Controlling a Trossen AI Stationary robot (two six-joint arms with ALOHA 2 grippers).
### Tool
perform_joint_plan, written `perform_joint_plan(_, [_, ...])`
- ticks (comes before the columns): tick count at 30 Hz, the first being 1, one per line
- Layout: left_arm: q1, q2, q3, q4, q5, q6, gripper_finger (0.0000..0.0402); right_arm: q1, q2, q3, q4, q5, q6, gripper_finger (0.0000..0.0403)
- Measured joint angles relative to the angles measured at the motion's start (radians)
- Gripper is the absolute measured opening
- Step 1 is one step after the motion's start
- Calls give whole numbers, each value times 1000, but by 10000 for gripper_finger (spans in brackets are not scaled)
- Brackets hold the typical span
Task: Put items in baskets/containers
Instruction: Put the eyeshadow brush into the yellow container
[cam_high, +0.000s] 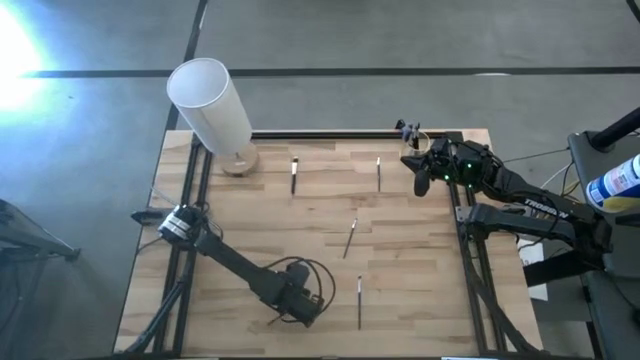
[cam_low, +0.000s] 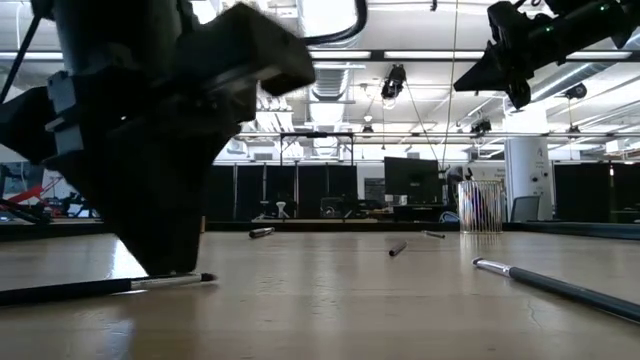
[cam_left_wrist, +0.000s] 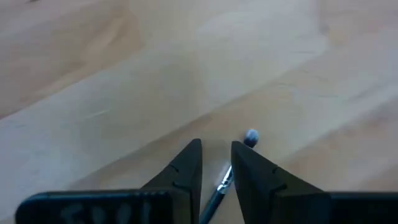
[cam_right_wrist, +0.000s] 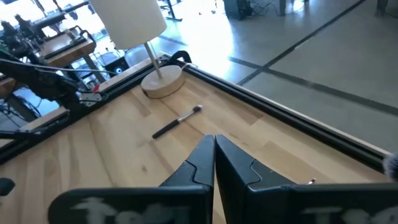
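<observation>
Several thin sticks lie flat on the wooden table (cam_high: 420, 300): one (cam_high: 295, 176) and another (cam_high: 379, 172) toward the far edge, one (cam_high: 350, 238) in the middle, one (cam_high: 360, 300) near the front. My left gripper (cam_left_wrist: 216, 149) points down at the table's front, open, its fingers on either side of a further stick (cam_left_wrist: 219, 190) with a bluish tip (cam_left_wrist: 250, 138); in the low view this stick (cam_low: 100, 288) lies under the fingertips. A small clear cup (cam_low: 480, 207) stands at the far edge. My right gripper (cam_right_wrist: 214, 144) hangs shut and empty over the far right corner. My left gripper comes from above, pointing steeply down, with the stick's shaft (cam_left_wrist: 222, 180) lying on the table in the gap between its two fingers. The fingers stand across the stick. Whether either finger touches it, I cannot tell.
A tall white cylinder (cam_high: 210, 105) on a round wooden foot (cam_high: 240, 160) stands at the far left corner. Black rails (cam_high: 330, 135) frame the table's far and side edges. Open tabletop lies between the scattered sticks.
</observation>
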Motion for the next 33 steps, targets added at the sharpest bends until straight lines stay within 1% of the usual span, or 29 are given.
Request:
perform_joint_plan(4, [0, -8, 23, 26, -2, 57, 89, 0, 0, 0, 1, 0, -16, 8])
perform_joint_plan(9, [-1, -4, 22, 41, -2, 141, 105, 0, 1, 0, 2, 1, -16, 8])
perform_joint_plan(13, [-5, -4, 19, 99, -9, 300, 112, 0, 2, 0, 2, 3, -13, 8])
perform_joint_plan(16, [-10, -4, 7, 185, -27, 421, 112, 0, 0, 0, 2, 3, -9, 8])
perform_joint_plan(19, [-11, 0, 6, 179, -29, 497, 113, 0, -1, 0, 2, 3, 10, 8])
perform_joint_plan(22, [-12, 9, 5, 147, -26, 520, 113, 0, -1, 0, 2, -7, 12, 8])
perform_joint_plan(27, [-20, 32, 5, 178, 7, 546, 113, 2, -1, 0, 2, -20, 13, 8])
perform_joint_plan(33, [-25, 58, 9, 166, 13, 568, 111, 2, -1, 0, 2, -21, 13, 8])
